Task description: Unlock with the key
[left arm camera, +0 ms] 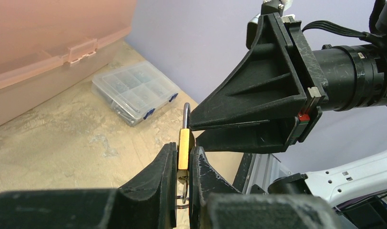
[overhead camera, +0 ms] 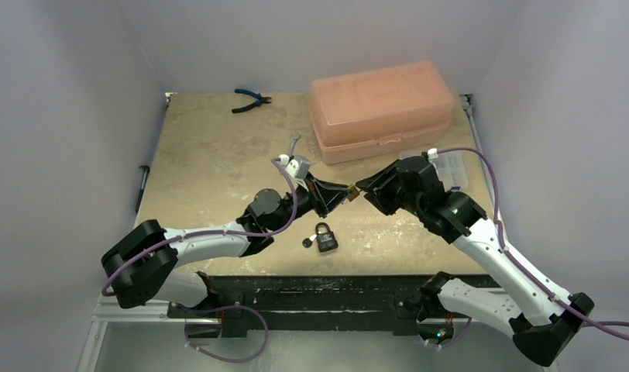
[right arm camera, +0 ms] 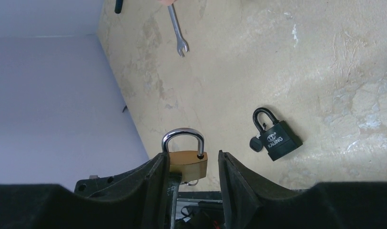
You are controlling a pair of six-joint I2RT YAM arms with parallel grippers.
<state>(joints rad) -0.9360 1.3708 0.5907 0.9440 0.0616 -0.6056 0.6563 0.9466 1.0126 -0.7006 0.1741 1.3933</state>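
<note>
Brass padlock [left arm camera: 184,149] is pinched by the left gripper [left arm camera: 183,164]; the right gripper [right arm camera: 191,157] is shown half open around it in its wrist view, a black padlock [right arm camera: 276,138] beyond.

My tan table [overhead camera: 218,155] carries blue-handled pliers [overhead camera: 250,99], a wrench [right arm camera: 178,29], a salmon plastic case [overhead camera: 381,108], a clear organizer [overhead camera: 453,167] beside it, and a black padlock [overhead camera: 324,238].

Pale lilac walls [overhead camera: 296,39] close in the far edge and both side edges of a tan, mottled tabletop [overhead camera: 211,155]. A black metal rail [overhead camera: 319,288] runs along its near edge. The light is soft and even.
</note>
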